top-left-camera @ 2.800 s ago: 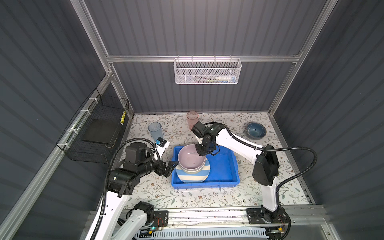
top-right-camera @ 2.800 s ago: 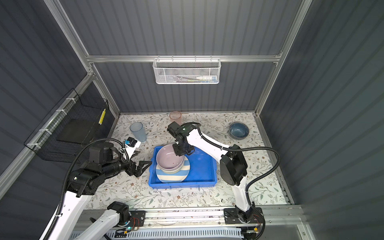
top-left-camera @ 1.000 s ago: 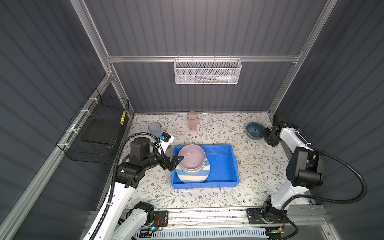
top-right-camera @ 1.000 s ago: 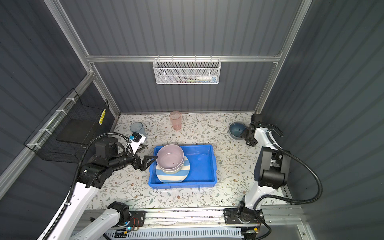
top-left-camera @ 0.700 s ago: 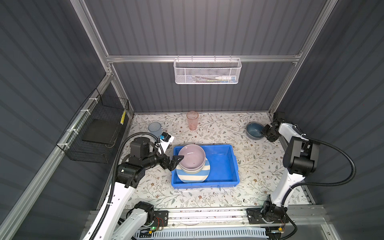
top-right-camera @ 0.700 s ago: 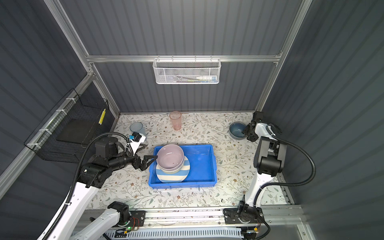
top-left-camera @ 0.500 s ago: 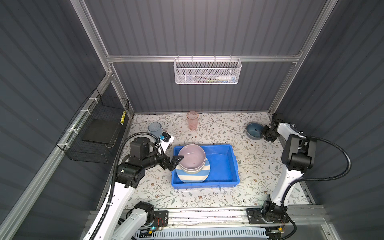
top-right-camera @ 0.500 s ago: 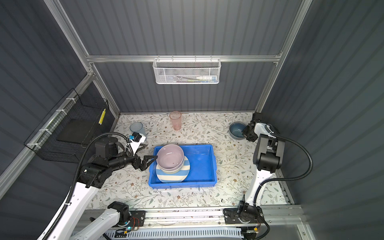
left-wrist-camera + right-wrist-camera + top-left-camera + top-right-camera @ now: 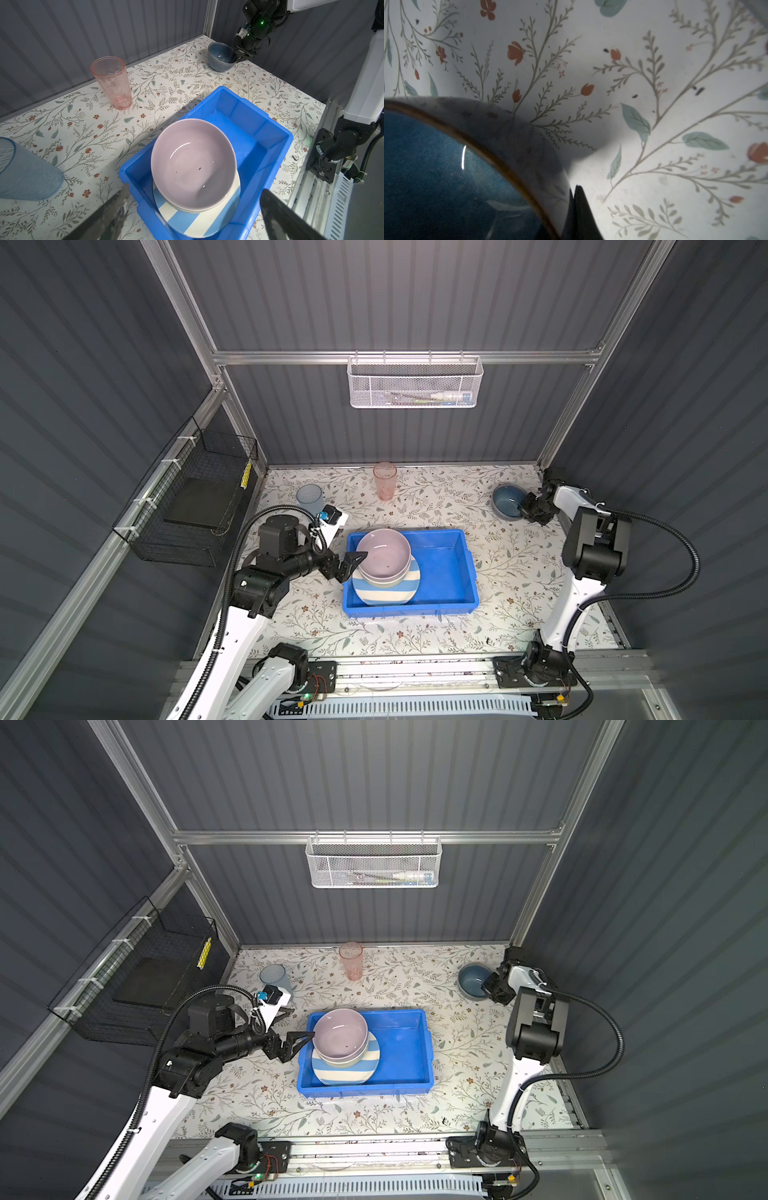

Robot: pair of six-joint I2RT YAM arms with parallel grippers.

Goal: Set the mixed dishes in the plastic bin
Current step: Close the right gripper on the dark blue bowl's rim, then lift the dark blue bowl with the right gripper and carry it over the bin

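The blue plastic bin [image 9: 442, 572] [image 9: 401, 1048] holds a blue-white striped plate [image 9: 386, 595] [image 9: 199, 220], a pale bowl on it, and a lilac bowl [image 9: 384, 556] [image 9: 193, 162] on top. My left gripper [image 9: 351, 543] [image 9: 194, 190] hangs wide open at the bin's left end, holding nothing. At the back right, my right gripper [image 9: 524, 506] [image 9: 238, 56] is shut on the rim of the dark blue bowl [image 9: 506, 499] [image 9: 436, 176], which rests on the table. One finger [image 9: 579, 207] presses its outer wall. A pink tumbler [image 9: 384, 481] and a blue tumbler [image 9: 309, 497] stand upright at the back.
A white mesh basket [image 9: 415, 383] hangs on the back wall and a black wire basket [image 9: 195, 506] on the left wall. The right wall and corner post stand close behind the right gripper. The blue tumbler is just behind the left wrist.
The right arm has swung from the bin to the back right corner and its jaws have closed on the dark blue bowl's rim. The left gripper has stayed open and still for the last second.
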